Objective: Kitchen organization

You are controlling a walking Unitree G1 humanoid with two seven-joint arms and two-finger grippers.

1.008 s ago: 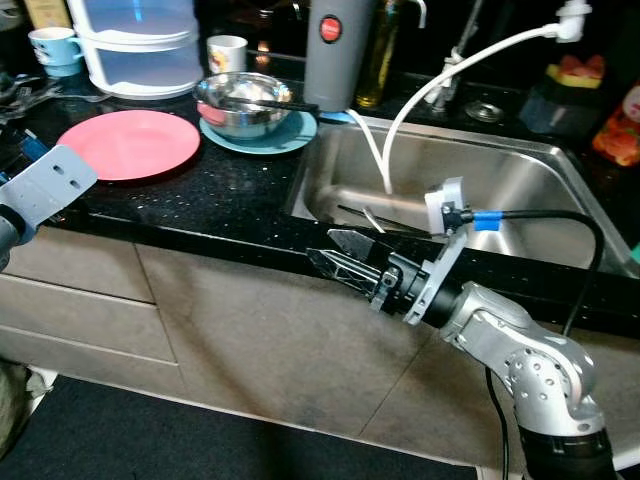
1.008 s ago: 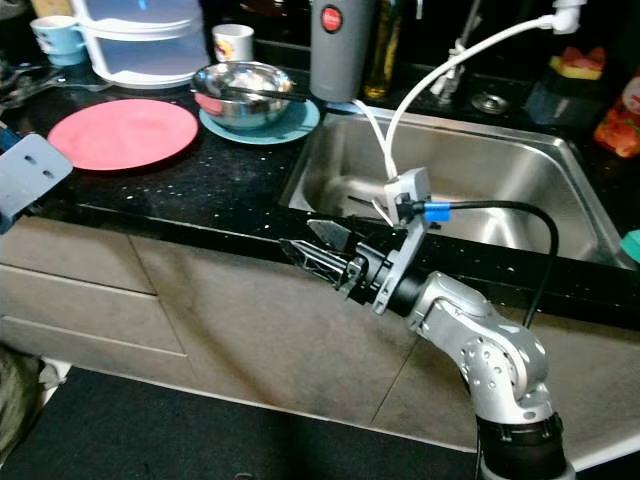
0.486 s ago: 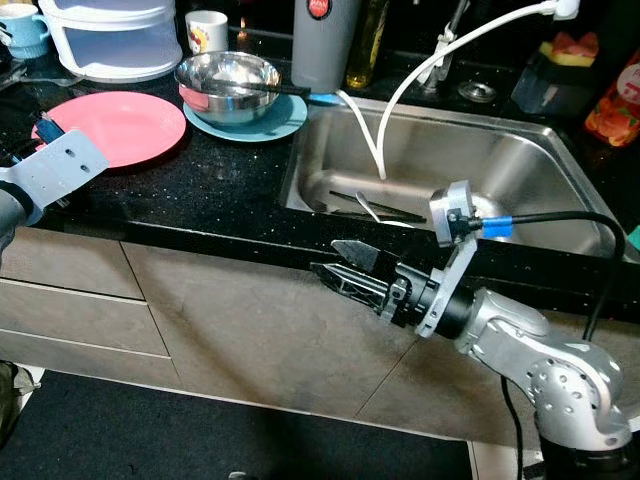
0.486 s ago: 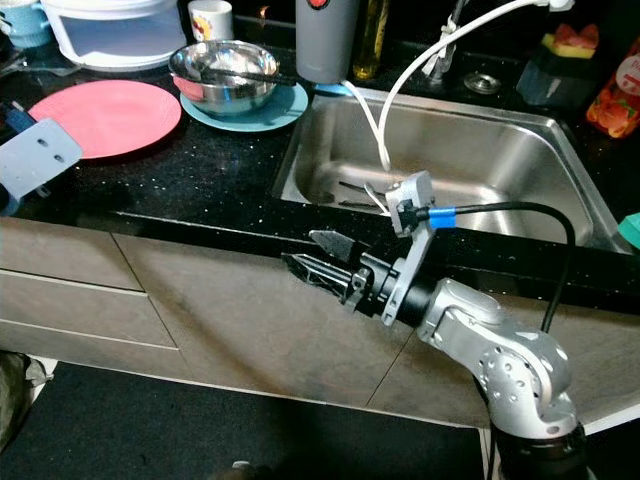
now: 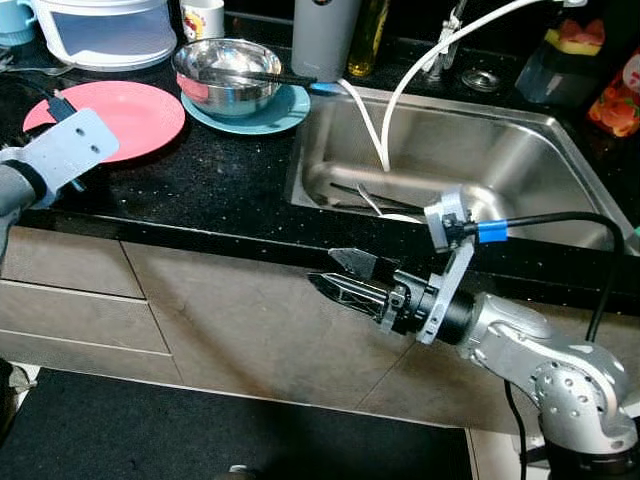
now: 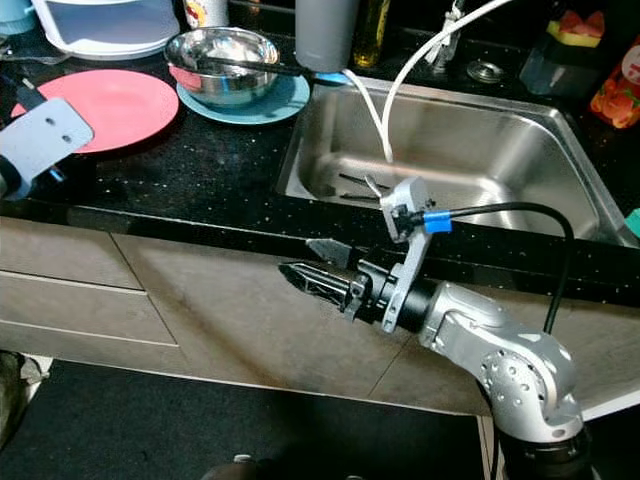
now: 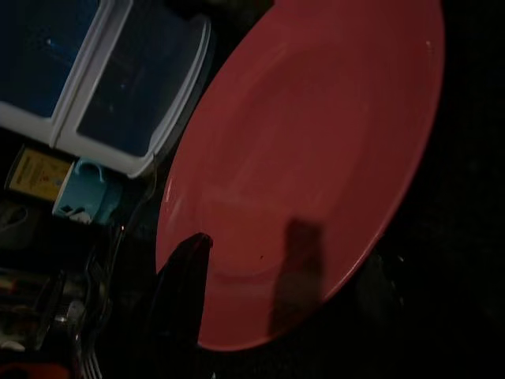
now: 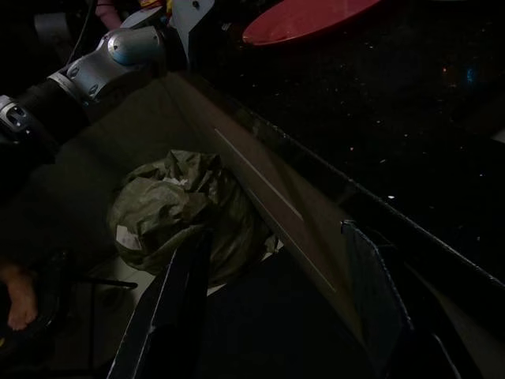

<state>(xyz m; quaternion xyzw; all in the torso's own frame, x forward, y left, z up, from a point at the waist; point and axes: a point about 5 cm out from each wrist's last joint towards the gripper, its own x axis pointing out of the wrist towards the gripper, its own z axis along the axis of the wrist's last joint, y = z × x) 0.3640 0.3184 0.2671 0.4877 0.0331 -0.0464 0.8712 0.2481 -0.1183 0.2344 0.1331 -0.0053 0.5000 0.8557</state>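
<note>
Pink plate (image 5: pixel 125 114) lies on the far-left counter (image 5: pixel 230 190), under the left gripper (image 7: pixel 237 268), fingers parted and empty. Right gripper (image 5: pixel 350 278), released, hangs near the cabinet front. Approach stage; next, lowering onto the plate's rim.

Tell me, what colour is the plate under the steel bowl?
Light blue. The plate under the bowl shows best in the left eye view.

Black countertop (image 5: pixel 200 190): pink plate (image 5: pixel 125 115) at left, steel bowl (image 5: pixel 225 75) on blue plate (image 5: pixel 262 115) farther right. Steel sink (image 5: pixel 520 170) at right holds utensils. Right gripper (image 5: pixel 340 275), fingers parted, hangs near, before the cabinet front (image 5: pixel 230 320).
</note>
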